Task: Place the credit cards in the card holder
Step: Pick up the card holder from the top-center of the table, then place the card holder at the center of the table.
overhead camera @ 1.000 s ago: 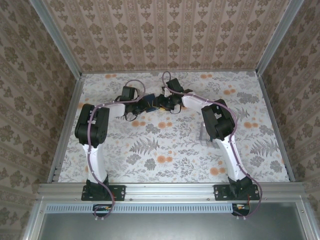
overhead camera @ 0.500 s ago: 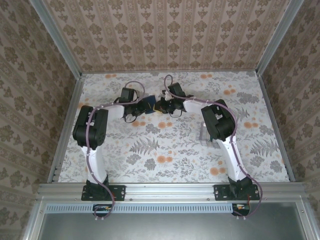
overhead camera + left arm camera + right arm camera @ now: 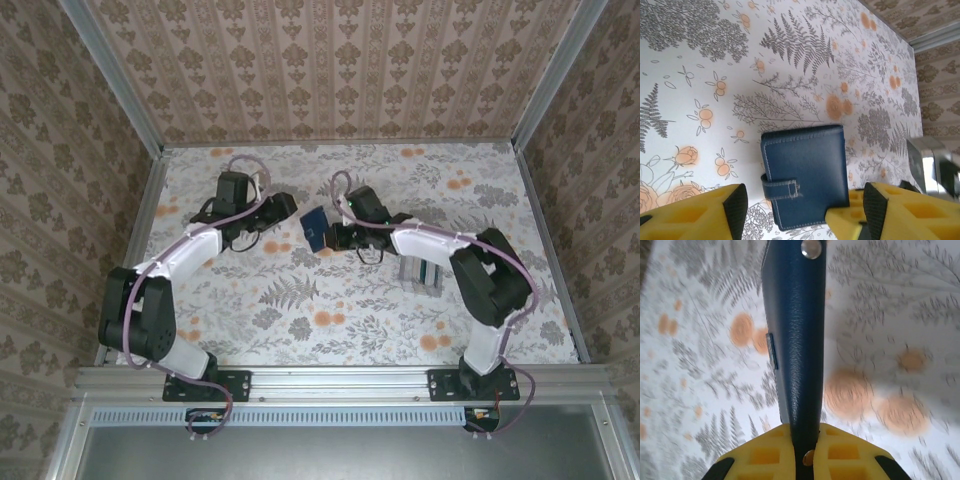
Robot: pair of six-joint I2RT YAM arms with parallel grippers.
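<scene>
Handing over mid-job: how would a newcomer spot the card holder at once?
Look to the middle of the floral table. The card holder is the small navy wallet clamped in the right gripper. Unlike the pale cards nearby, it is dark with a strap tab.

The left arm (image 3: 185,255) and right arm (image 3: 425,240) are built alike, with smooth white shells on the long links and bulky black housings at the joints. A mauve cable (image 3: 127,300) runs along each arm and loops loose by the wrist. Black base plates (image 3: 207,385) sit at 7 and 5 o'clock in the overhead view. The left claw (image 3: 283,207) and right claw (image 3: 335,237) look black from above. Close up, their fingers (image 3: 690,215) are yellow, moulded with square pockets and tipped with black pads.
</scene>
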